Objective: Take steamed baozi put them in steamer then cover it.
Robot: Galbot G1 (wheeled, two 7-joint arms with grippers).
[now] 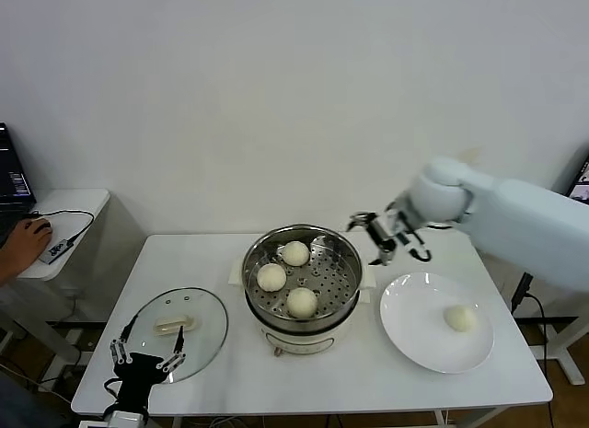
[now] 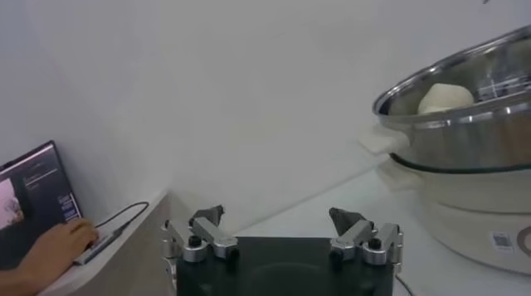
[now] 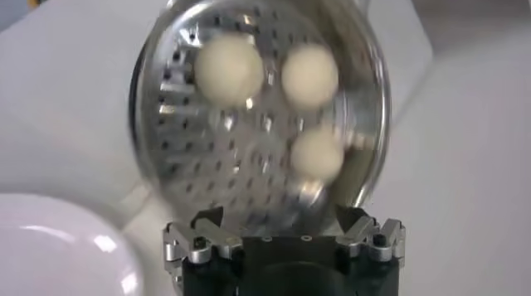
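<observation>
The steel steamer stands mid-table on its cream base and holds three baozi on its perforated tray: one at the back, one at the left, one at the front. A fourth baozi lies on the white plate to the right. My right gripper is open and empty, in the air just right of the steamer's rim; its wrist view shows the tray with the three buns. The glass cover lies flat at the front left. My left gripper is open and empty over the cover's near edge.
A small side table with a laptop, a cable and a person's hand stands at the far left. The table's front edge runs just below the cover and plate.
</observation>
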